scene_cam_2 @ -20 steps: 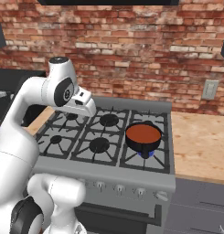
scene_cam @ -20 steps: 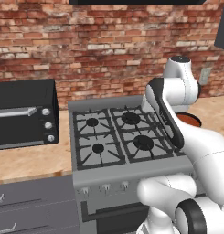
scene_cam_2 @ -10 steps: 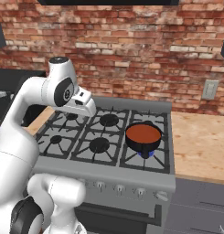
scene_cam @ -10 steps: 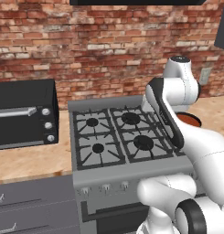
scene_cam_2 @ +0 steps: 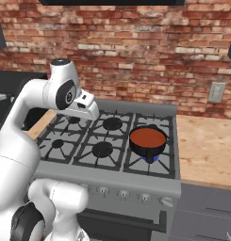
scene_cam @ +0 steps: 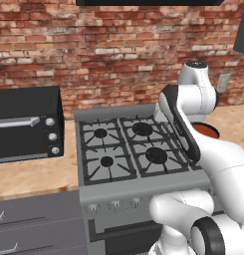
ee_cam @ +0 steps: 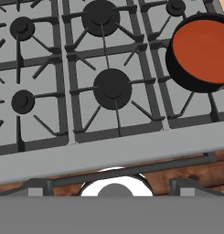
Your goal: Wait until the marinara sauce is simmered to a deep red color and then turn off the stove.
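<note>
Starting at the left of the left base view, we've got a black toaster oven with silver knobs sitting on the wooden counter, mid-left of the frame. Just right of it is the stove, grey with black grates, taking up the middle. Its front knobs run along the lower centre. Further right, our arm crosses over the stove's right side, and a sliver of the marinara sauce peeks out behind it at the right-centre edge.

In the right base view the arm takes up the left side, bent over the stove's back left corner. The gripper hangs there at centre-left, above the rear burners and well apart from the pan. We can't make out the jaws in these shots, but as far as we can tell they're spread wide with nothing between them. Right of centre, the black pan sits on the front right burner with the sauce as a smooth red-orange disc inside. A blue flame shows under it. The brick wall fills the top, with an outlet at the right.

Hand view: burners and grates across the left and middle, pan with sauce in the upper right corner.
</note>
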